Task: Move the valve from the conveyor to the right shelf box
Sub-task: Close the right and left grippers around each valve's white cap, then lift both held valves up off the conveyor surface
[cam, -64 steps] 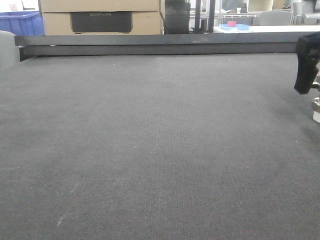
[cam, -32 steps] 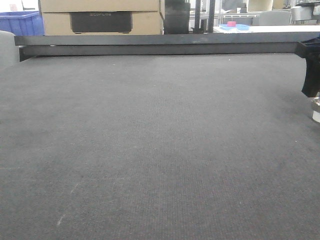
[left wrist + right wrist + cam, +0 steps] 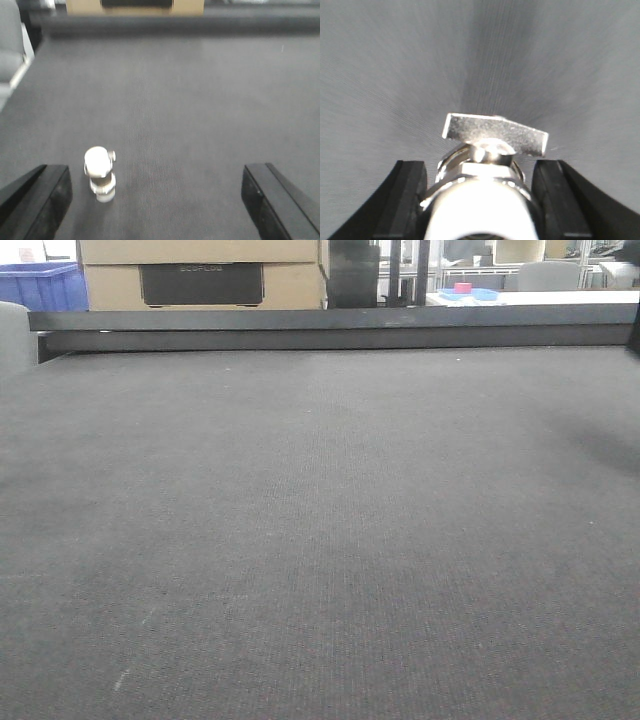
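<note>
Standing next to this rig, here's what I see. The right arm's fingers [image 3: 407, 200] are closed in tight on the valve [image 3: 480, 185]. There's one black finger on each side of its shiny body with barely any gap, so it looks properly gripped. The flat silvery lever [image 3: 495, 132] sticks out across the top, tilted a bit down to the right. Behind it is the desk [image 3: 320, 520], which is really a wide conveyor belt of dark grey weave. It's smeared with blur in the wrist view, and I can't tell whether the valve is touching it or lifted off.

The left arm's fingers [image 3: 42, 195] are spread wide and hold nothing. A second valve [image 3: 100, 172] stands upright on the belt between them, pale round cap on top. It's much closer to the left finger but apart from it.

Along the far edge of the desk runs a dark metal rail [image 3: 320, 330]. Past that there's a cardboard box [image 3: 200, 270], a blue crate [image 3: 40, 285] far left, and a blue dish [image 3: 470, 294] with something pink on it far right.
</note>
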Controlling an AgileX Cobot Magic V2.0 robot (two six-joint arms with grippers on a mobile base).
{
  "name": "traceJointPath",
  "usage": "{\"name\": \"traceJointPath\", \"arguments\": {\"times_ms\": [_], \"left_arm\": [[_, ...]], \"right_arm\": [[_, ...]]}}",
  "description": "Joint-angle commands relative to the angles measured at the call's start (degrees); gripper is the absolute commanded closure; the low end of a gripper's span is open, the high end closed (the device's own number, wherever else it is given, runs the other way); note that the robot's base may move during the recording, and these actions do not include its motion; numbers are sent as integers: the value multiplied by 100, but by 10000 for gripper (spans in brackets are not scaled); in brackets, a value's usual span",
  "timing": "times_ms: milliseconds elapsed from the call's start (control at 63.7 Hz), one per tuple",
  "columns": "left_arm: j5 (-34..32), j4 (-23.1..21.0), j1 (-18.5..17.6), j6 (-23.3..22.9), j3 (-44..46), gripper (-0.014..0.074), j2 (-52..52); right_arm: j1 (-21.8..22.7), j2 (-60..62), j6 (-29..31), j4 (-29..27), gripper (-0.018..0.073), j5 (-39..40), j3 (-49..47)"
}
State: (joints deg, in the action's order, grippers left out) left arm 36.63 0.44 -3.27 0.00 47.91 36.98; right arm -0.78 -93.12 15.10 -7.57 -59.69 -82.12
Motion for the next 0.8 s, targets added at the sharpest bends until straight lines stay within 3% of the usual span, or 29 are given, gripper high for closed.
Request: {"name": "traceJointPath", "arguments": {"times_ms": [0,126,251,439,628,785], "left_arm": [[409,-44,-42,-45,337,-3,339],[1087,21,-42,-172,877,-3,915],[2204,130,-42,-204,1619,-3,1785],[3110,298,32,313,2815,-3,3128],[3333,-518,756,1214,3724,-3,4210],[3333,-631,1329,1346,4150,-3,4989]], "right_arm": [[9,591,45,-173,713,187,-63],[9,1126,45,-354,713,246,-52],[9,1499,45,-368,713,216,-52],[9,1791,45,-368,713,174,79],[9,1874,45,-380,713,248,560],[9,1904,45,-380,713,349,886]]}}
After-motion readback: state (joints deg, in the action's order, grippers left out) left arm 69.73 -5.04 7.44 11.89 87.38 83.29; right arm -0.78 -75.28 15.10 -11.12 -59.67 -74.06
